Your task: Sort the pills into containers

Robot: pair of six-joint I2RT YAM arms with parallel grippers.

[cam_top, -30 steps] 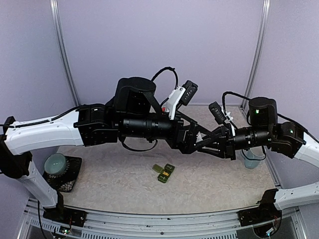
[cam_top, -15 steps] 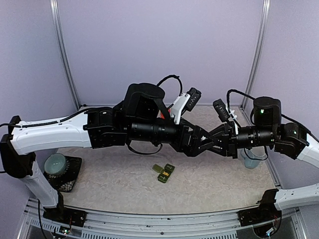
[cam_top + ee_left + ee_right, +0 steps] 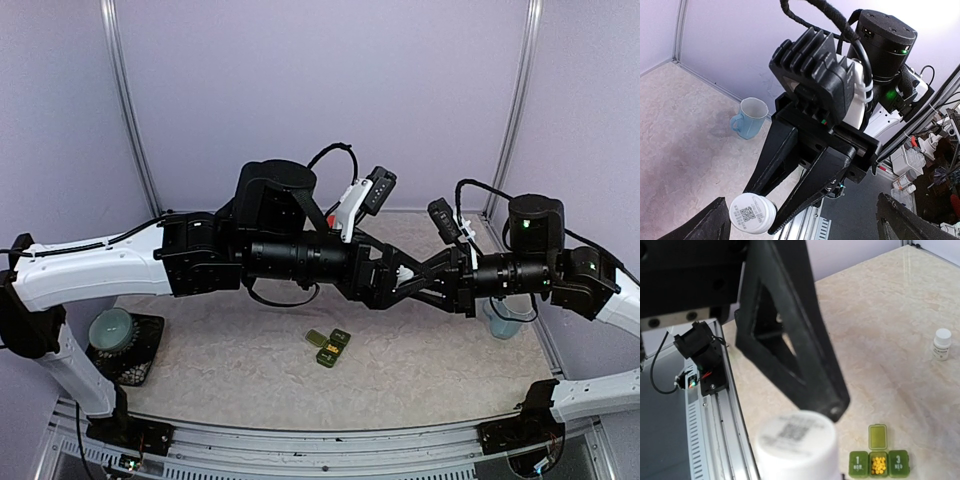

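The step in hand seems to be the opening of a pill bottle (image 3: 797, 447), not yet the pouring. The right hand (image 3: 760, 212) is closed tightly on this white bottle and holds it in the air with the cap turned toward the left hand (image 3: 392, 283). The left hand is spread fully wide and holds nothing, with one finger on each side of the cap but apart from it. The next move, I judge, is for the left hand to close squarely on the cap and turn it, while the right hand keeps the bottle steady so it does not slip. The containers (image 3: 858, 463) lie on the counter (image 3: 890, 315) well below both hands and nearer to the arm bases. The middle lid is open over yellow pills and the two outer lids are closed.
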